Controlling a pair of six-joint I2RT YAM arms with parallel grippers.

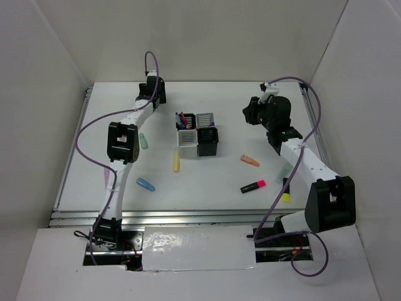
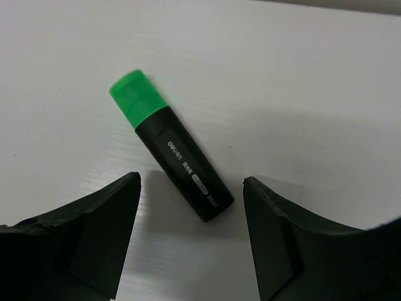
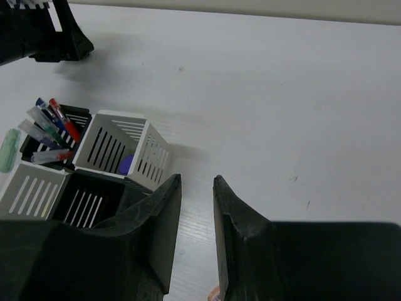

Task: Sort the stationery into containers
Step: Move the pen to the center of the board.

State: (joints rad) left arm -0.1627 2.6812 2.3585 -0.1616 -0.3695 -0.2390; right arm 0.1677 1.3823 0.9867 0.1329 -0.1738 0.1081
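Two grippers logged. Left gripper [image 2: 191,183] is spread wide and empty; we see a green-capped highlighter [image 2: 175,157] flat on the table [image 2: 301,94], its black end between the fingers, clear of both. Right gripper [image 3: 197,183] shows a narrow gap, holds nothing, and sits just beside the containers [image 3: 150,160]. Thin pens [image 3: 55,122] stand in one black cup.

Table [image 1: 213,188]: white, fills the centre.
Walls [image 1: 207,37]: plain white panels, top and both sides.
Reflective sheet [image 1: 197,248]: bottom centre.
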